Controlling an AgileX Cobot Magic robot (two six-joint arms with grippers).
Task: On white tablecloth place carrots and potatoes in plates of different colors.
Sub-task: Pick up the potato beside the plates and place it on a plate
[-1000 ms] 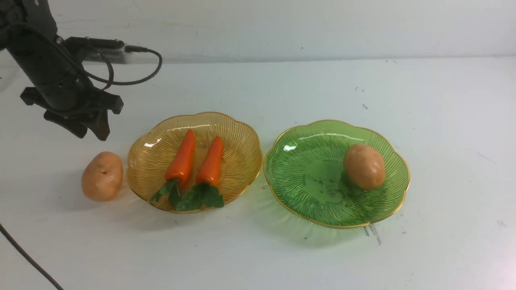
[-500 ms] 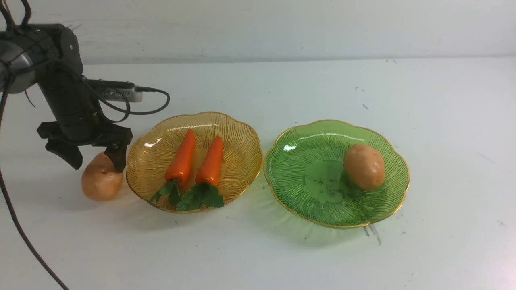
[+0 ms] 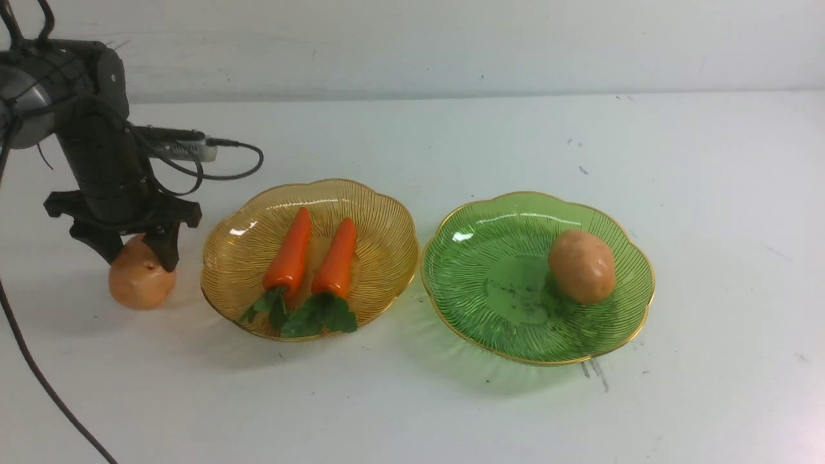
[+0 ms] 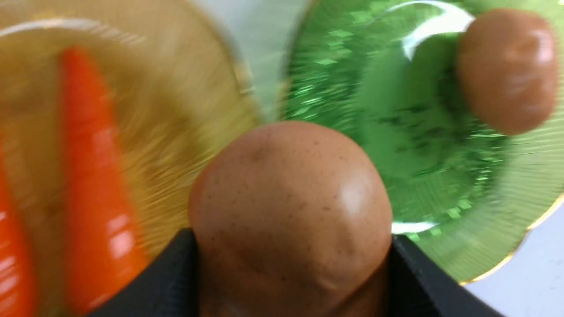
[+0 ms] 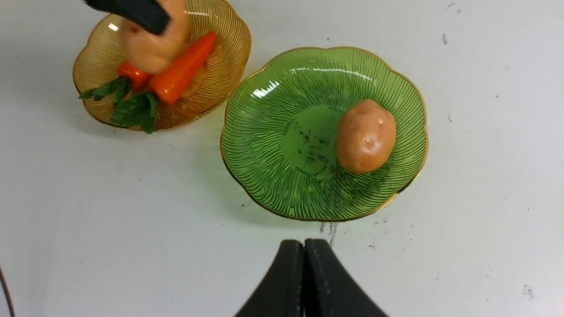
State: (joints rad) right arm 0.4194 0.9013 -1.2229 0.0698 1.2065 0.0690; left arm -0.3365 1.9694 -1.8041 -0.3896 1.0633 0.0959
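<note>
White tablecloth (image 3: 412,412) lies bare up front, where the right gripper (image 5: 305,264) hangs pinched shut and idle. Beyond it, the green plate (image 3: 477,283) holds one potato (image 3: 582,266), and the amber plate (image 3: 380,258) holds both carrots (image 3: 290,248). Off to the left, the left gripper (image 3: 136,252) clamps the other potato (image 3: 138,287) low beside the amber plate. I'd lift it well clear of that rim and the carrots, then set it on the green plate's bare half.

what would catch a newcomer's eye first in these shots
Two glossy orange carrots lie side by side in the amber plate, left of centre. To its right the green plate holds one potato. At far left the left gripper is clamped on the other potato, beside the amber plate.
</note>
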